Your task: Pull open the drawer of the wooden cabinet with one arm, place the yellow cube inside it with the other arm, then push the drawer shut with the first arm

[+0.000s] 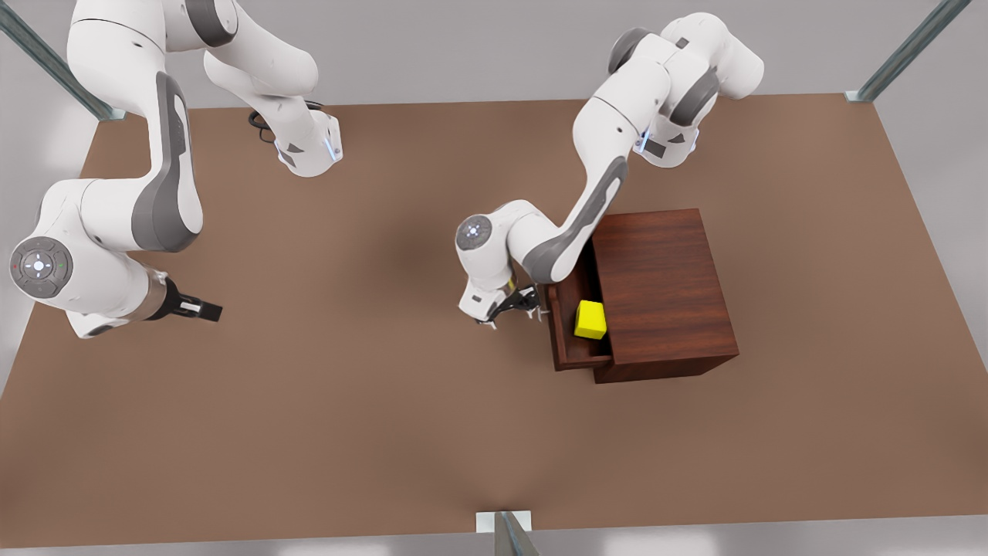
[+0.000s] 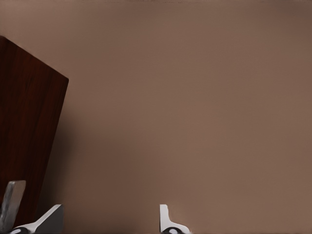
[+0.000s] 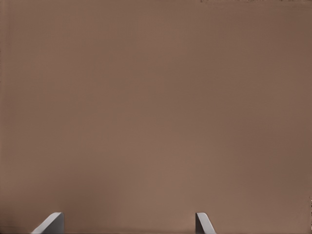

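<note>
We see the yellow cube (image 1: pixel 590 320) already in the open drawer (image 1: pixel 570 340); left pincer (image 1: pixel 519 304) (fingers spread) at its front, closing remains; right pincer (image 1: pixel 202 310) waits, spread.

Brown table (image 1: pixel 370 401) with grey metal frame posts (image 1: pixel 903 54) at its edges

Left claw (image 1: pixel 515 309) low, spread — right claw (image 1: pixel 202 310) likewise.

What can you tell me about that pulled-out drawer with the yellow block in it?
The drawer is dark reddish-brown wood like its cabinet, a shallow tray standing partly open toward the front view's left. The yellow cube rests inside, near the cabinet's edge. A slim silver handle sits on its front panel, with the left gripper right beside it.
</note>
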You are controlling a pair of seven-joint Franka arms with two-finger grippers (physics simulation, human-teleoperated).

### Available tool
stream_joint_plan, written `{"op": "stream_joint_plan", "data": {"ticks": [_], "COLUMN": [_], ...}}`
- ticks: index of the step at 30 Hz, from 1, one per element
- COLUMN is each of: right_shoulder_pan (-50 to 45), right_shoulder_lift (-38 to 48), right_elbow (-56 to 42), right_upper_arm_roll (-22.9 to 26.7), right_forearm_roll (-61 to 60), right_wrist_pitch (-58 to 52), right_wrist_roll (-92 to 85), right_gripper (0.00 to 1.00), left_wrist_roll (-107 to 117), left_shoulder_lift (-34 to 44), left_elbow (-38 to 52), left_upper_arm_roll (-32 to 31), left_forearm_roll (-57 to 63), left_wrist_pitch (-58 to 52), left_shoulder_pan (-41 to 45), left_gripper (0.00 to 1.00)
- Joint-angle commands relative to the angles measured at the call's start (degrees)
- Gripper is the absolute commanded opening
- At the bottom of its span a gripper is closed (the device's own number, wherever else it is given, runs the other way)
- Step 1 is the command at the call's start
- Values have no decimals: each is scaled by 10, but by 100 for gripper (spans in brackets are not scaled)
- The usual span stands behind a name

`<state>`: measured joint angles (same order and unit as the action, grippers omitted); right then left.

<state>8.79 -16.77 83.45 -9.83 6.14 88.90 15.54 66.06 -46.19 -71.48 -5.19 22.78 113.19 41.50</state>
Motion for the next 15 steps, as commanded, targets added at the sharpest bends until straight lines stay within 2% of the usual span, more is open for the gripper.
{"op": "stream_joint_plan", "data": {"ticks": [1, 5, 15], "right_shoulder_pan": [0, 0, 0], "right_shoulder_lift": [1, 1, 1], "right_elbow": [1, 0, 1], "right_upper_arm_roll": [0, 0, -1], "right_forearm_roll": [0, 0, 4], "right_wrist_pitch": [0, 0, 0], "right_wrist_roll": [-145, -145, -140], "right_gripper": [100, 100, 100], "left_wrist_roll": [-15, -52, -99], "left_shoulder_lift": [8, 28, 29], "left_elbow": [0, 3, 1], "left_upper_arm_roll": [4, 10, 13], "left_forearm_roll": [1, 0, 1], "left_wrist_pitch": [-53, -91, -94], "left_shoulder_pan": [-4, -19, -68], "left_gripper": [100, 100, 100]}}
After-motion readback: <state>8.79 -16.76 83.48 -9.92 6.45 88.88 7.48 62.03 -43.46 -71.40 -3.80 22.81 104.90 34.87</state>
